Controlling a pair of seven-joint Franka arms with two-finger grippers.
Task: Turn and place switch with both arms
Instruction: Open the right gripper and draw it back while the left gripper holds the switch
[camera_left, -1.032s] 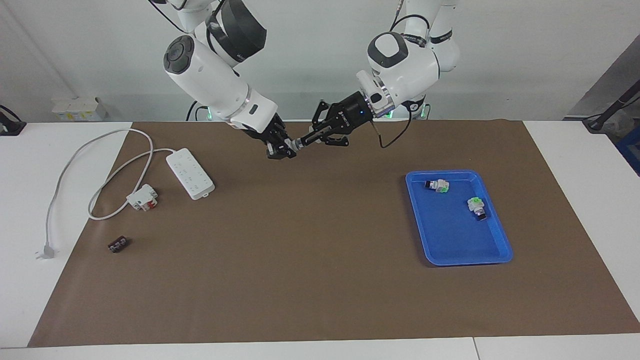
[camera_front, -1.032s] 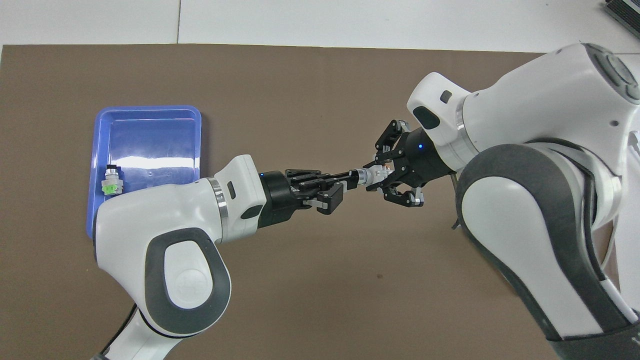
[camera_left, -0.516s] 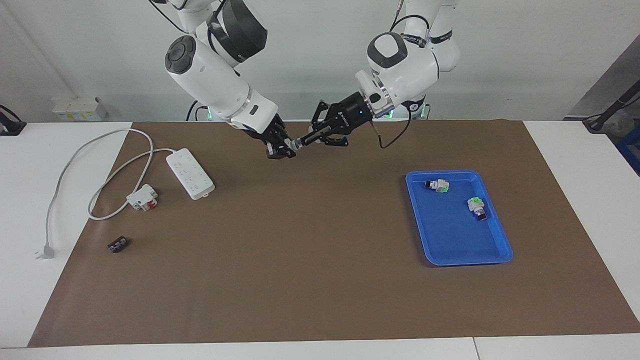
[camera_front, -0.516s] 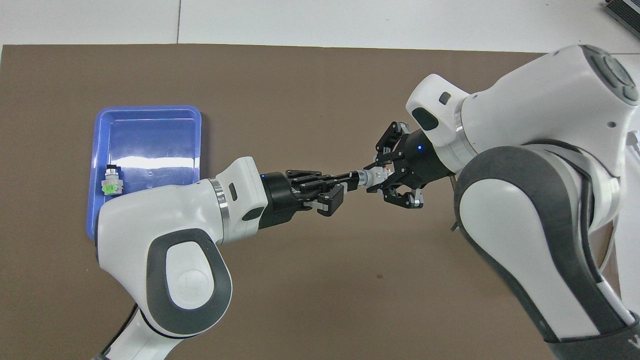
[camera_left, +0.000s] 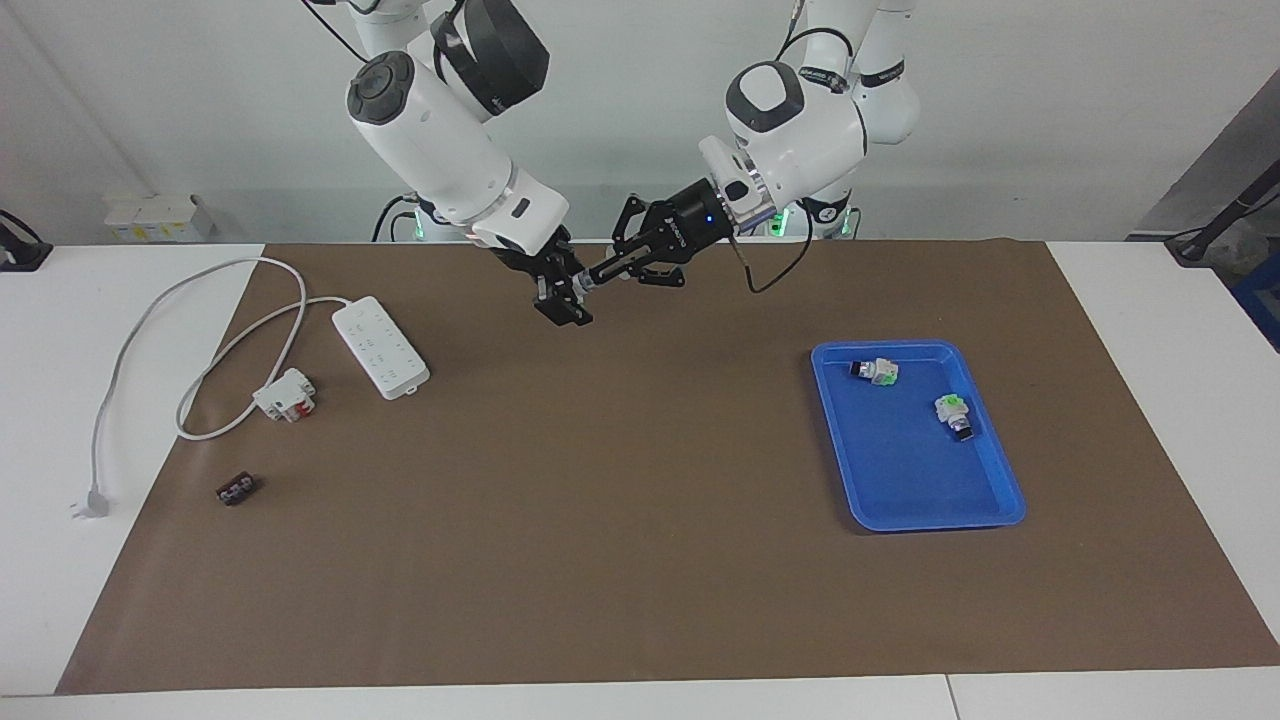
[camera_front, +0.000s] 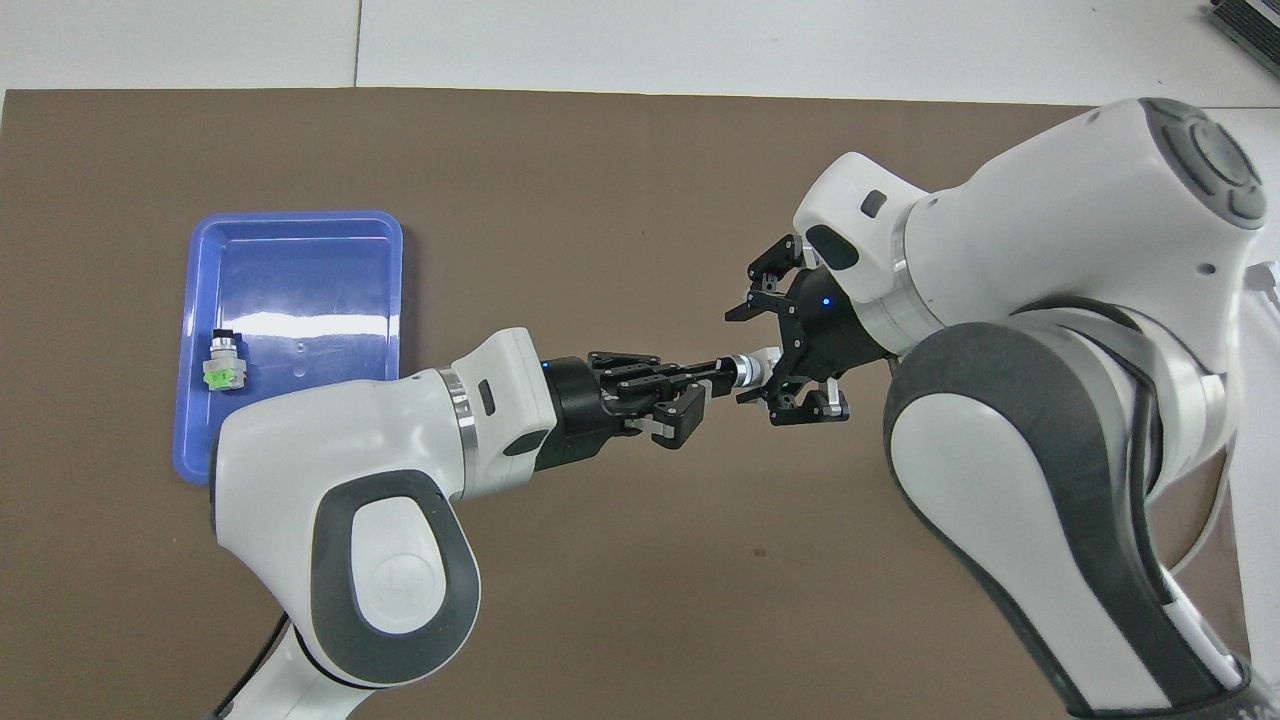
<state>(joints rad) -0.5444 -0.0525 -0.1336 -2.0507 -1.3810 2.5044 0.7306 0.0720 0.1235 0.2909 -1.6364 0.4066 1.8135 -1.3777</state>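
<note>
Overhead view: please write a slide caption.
Left gripper holds the switch mid-air while right gripper opens around it.

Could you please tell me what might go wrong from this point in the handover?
1. The switch hangs in mid-air, gripped at its knob end by the shut left tool alone; it could slip and fall.
2. The open right tool flanks it and might knock it when withdrawing.
3. Two green-ended switches lie in the blue tray; placing there could bump them.

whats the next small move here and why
Probably draw the right claw straight back off the switch. Its jaws look open around one end, while the left claw is shut on the other end, so the left arm alone can then carry it toward the blue tray.
</note>
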